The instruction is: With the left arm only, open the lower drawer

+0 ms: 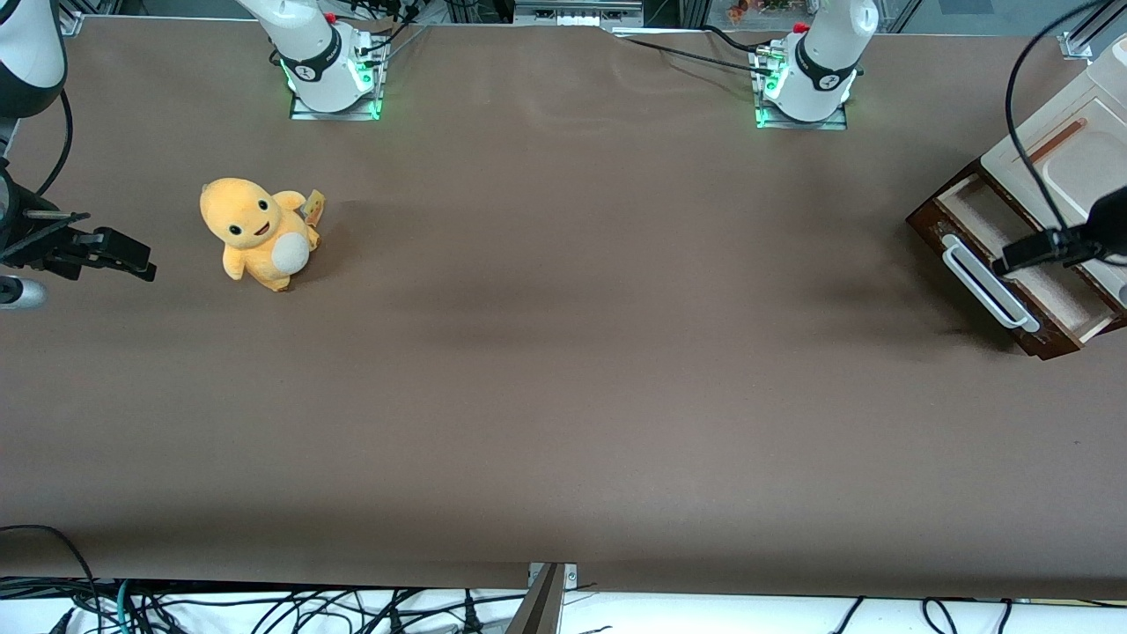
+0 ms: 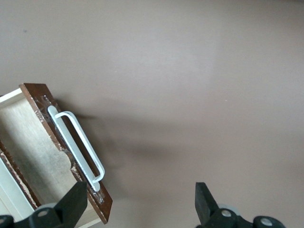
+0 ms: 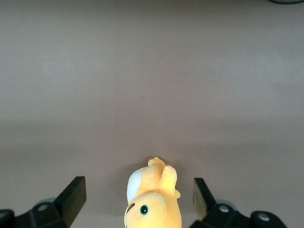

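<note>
One lower drawer (image 1: 1012, 264), dark wood, rigid, likely light; pulled partly out of cream cabinet (image 1: 1070, 141), beige inside showing. Best hold: white bar handle (image 2: 78, 147), stiff, possibly slick. Gripper (image 2: 140, 206) well above handle, fingers apart, gripping nothing.

Lower drawer (image 1: 1048, 339): dark brown wood front, varnish chipped at edges; pale beige raw-looking wood inside; smooth white bar handle (image 1: 986, 283). Cabinet (image 1: 1087, 150) above: matt cream finish. Gripper (image 2: 137, 209) over drawer, at 3 o'clock end of front view: matt black plastic fingers spread apart. Table (image 1: 563, 370): matt brown covering, faintly creased. Plush toy (image 1: 257, 232): fuzzy orange-yellow cloth.
</note>
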You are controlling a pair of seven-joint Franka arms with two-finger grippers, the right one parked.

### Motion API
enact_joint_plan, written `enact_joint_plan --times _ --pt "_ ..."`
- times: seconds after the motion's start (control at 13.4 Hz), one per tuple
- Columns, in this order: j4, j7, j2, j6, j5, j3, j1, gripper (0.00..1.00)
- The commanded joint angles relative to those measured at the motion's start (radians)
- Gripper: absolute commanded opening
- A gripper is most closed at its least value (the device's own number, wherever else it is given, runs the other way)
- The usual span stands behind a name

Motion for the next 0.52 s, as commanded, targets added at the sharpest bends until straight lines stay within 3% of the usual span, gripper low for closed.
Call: enact_joint_plan --times 0.0,0.45 --pt "-0.040 0.025 -0.047 0.034 -0.008 0.005 -0.054 1.00" --pt "-0.050 0.028 -0.075 0.024 0.029 0.000 -0.074 1.00"
